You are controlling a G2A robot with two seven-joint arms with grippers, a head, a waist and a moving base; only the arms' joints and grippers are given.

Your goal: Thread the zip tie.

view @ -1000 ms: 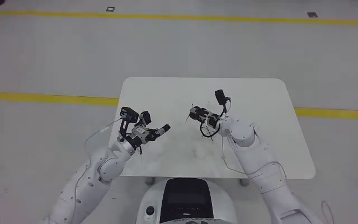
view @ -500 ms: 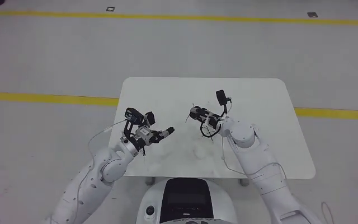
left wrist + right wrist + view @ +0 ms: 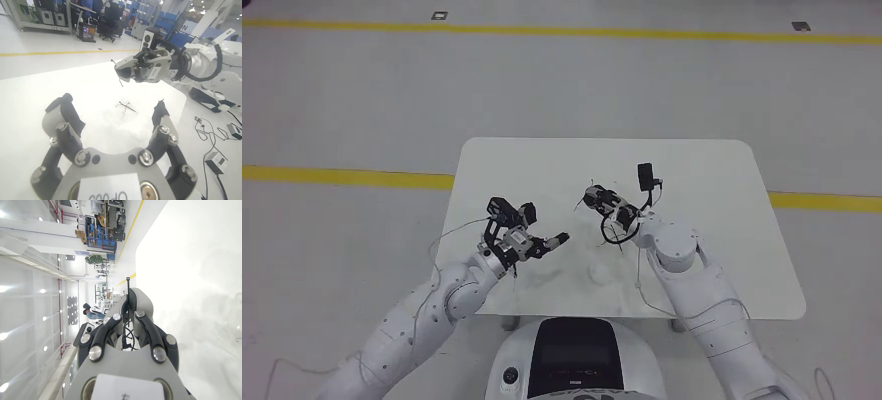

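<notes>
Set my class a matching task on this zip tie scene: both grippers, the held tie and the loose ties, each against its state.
Things
1. left gripper
2. right gripper
3. thin black zip tie with a square head
4. crossed black zip ties

States
A. lying loose on the white table
B. open and empty
C. shut
D. clamped, its head sticking out past the fingertips

Pairs: 1-B, 2-C, 3-D, 4-A

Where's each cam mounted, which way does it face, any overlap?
Top view: above the arms, looking down at the table; shows left gripper and right gripper.
Left wrist view: on the left wrist, facing across the table; own open gripper in front.
Right wrist view: on the right wrist, looking along its own gripper, shut on the zip tie.
Shared: top and left wrist views show the right gripper.
</notes>
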